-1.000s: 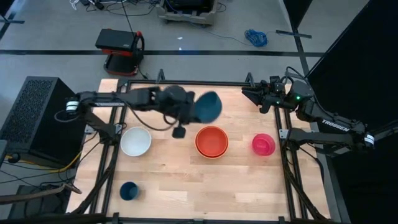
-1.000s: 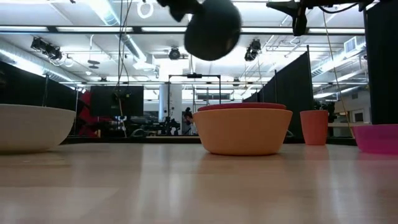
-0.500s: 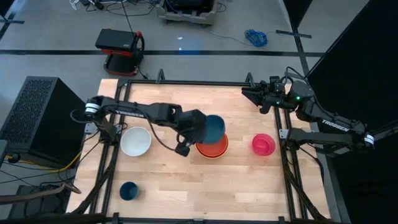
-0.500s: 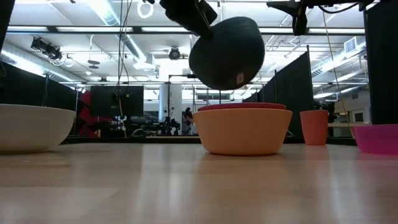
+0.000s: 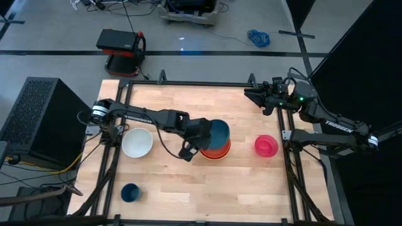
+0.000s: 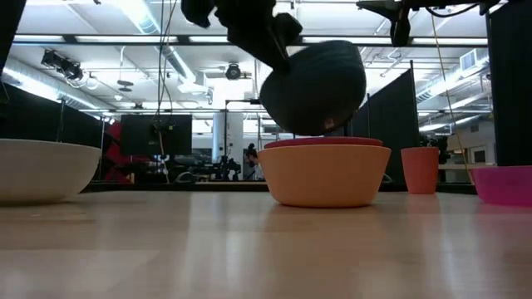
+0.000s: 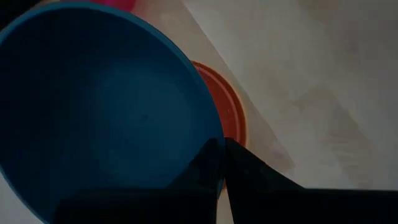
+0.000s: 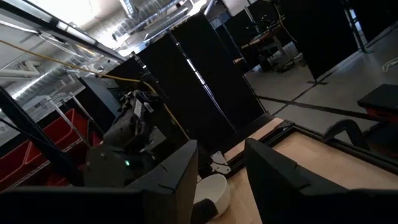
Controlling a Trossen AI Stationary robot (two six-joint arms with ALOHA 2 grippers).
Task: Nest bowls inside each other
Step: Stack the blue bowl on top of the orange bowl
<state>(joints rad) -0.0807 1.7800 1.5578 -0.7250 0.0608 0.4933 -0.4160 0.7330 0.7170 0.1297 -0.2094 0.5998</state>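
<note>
Blue bowl poised over the stack

The left pincer (image 5: pixel 202 139), clamped on the blue bowl's (image 5: pixel 217 132) rim, holds it just above the red bowl (image 6: pixel 324 143) nested in the orange bowl (image 6: pixel 324 174); the white bowl (image 5: pixel 137 142) and pink bowl (image 5: pixel 266 145) wait apart on the bench (image 5: pixel 251 188).
</note>
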